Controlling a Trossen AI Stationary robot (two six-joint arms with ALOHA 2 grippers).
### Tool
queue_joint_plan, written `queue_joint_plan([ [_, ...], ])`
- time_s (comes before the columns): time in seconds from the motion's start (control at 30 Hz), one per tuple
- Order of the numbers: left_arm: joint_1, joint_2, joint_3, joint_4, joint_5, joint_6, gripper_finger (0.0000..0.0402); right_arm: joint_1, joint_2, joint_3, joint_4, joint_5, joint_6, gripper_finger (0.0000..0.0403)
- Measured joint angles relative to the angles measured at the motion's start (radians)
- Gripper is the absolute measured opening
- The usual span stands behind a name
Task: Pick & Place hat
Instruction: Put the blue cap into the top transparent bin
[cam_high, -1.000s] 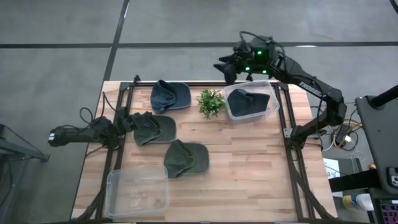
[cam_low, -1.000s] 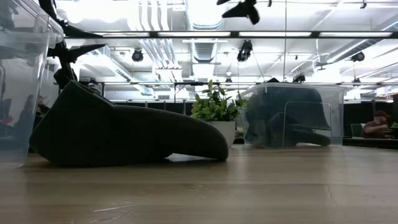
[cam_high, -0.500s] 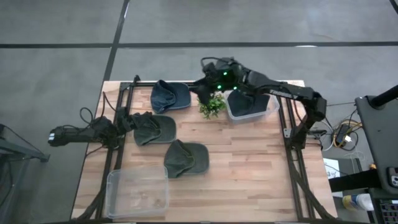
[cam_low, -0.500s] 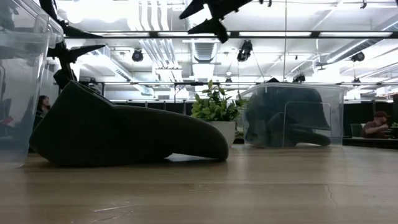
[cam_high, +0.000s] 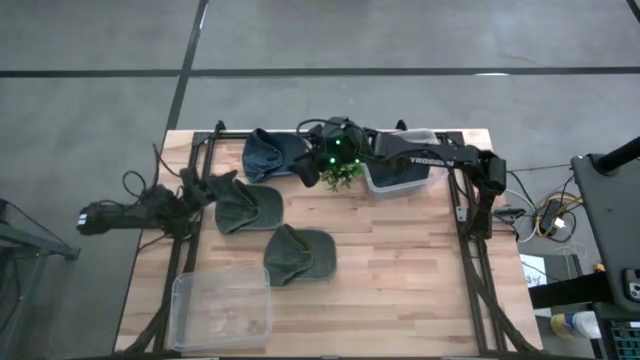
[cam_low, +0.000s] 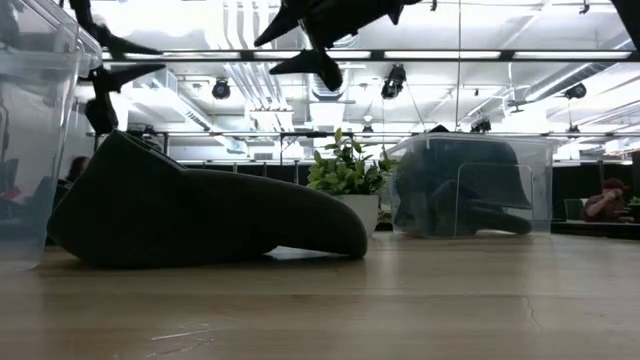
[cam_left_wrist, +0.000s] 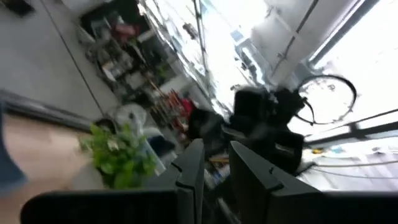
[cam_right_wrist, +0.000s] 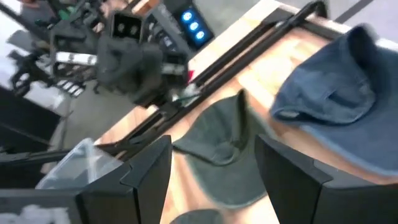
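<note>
Right tool (cam_high: 305, 172): released, over blue hat (cam_high: 272, 154) | left tool (cam_high: 222, 183): released, beside green hat (cam_high: 248, 206)

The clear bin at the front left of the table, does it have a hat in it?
No, in the high view the clear bin holds no hat; the nearest green hat lies on the wood beside it.

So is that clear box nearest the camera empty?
Empty: the high view shows only bare floor inside the clear bin, no hat.
</note>
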Motion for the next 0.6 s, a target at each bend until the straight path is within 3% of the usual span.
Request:
queue_joint_plan([
  [0.2, 0.0, 0.126, 0.148, -0.174, 0.017, 0.172, 0.0069, 0.029, -0.021, 0.0, 0.009, -0.016, 0.019, 0.0224],
  [0.4, 0.0, 0.339, 0.338, -0.349, 0.079, 0.289, 0.0069, 0.052, -0.058, 0.0, 0.008, -0.014, 0.017, 0.0224],
  [0.6, 0.0, 0.595, 0.673, -0.691, 0.1, 0.394, 0.0069, 0.078, -0.107, 0.0, -0.015, -0.012, 0.018, 0.0224],
])
